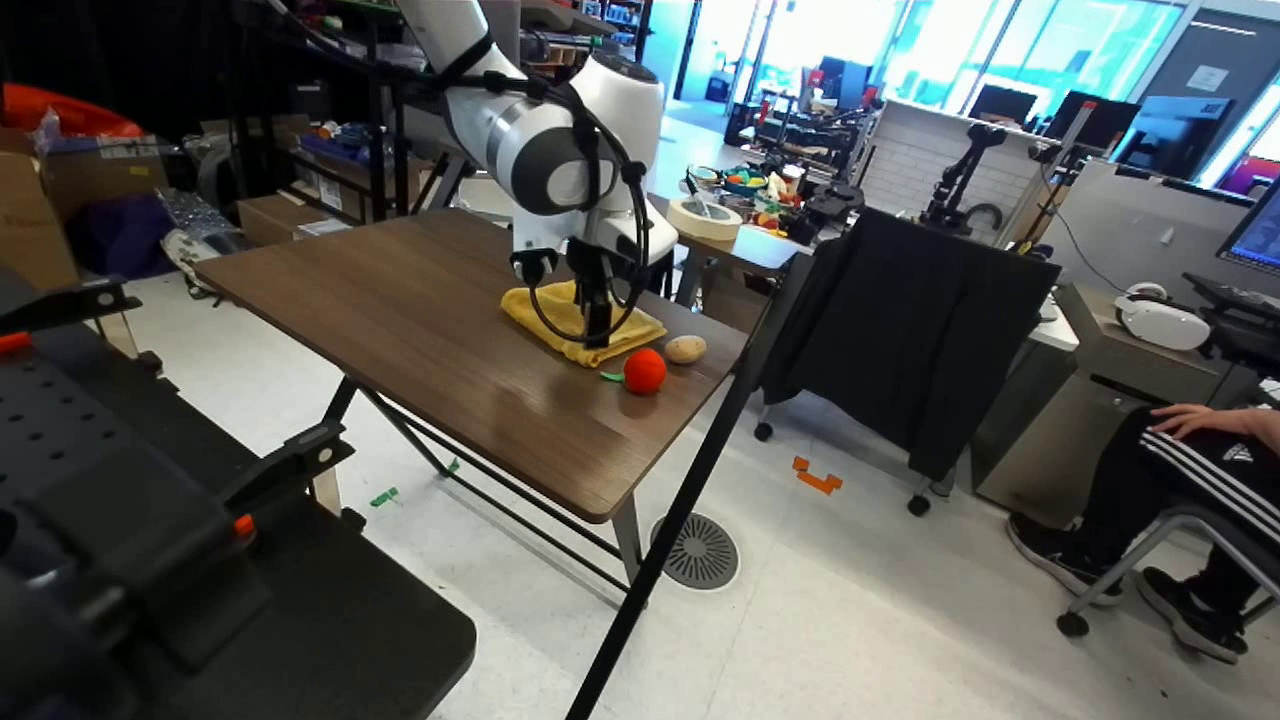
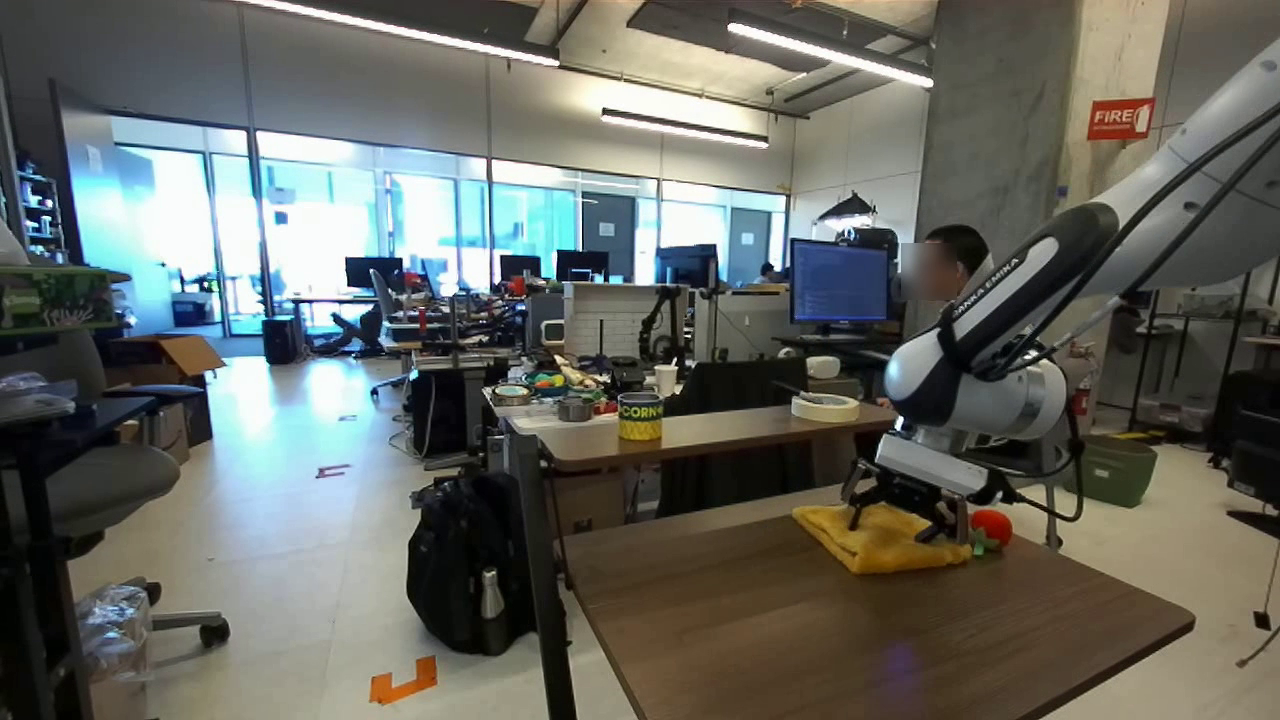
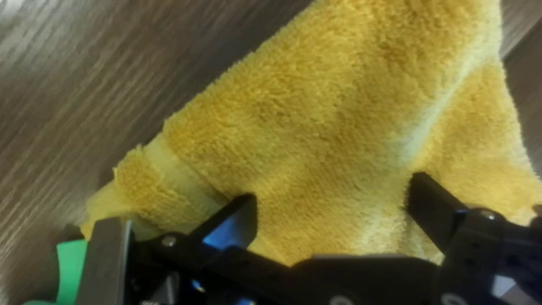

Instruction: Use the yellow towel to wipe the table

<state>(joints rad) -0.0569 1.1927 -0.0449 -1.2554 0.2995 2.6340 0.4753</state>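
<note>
Both my black, angular fingers (image 3: 432, 209) stand parted, nothing pinched, over the fluffy yellow cloth towel (image 3: 322, 127), folded on the brown wood-grain worktop (image 1: 390, 300). I should pinch a thick fold, then drag it flat. A red, round, green-leaved tomato-like object (image 1: 645, 371) sits just beside the towel, a tan, oval, potato-like lump (image 1: 686, 349) near; wiping there could knock both.

both exterior views: set back, sharing table (image 1: 400, 300) | wrist: close over towel (image 3: 330, 135), seemingly facing down
</note>
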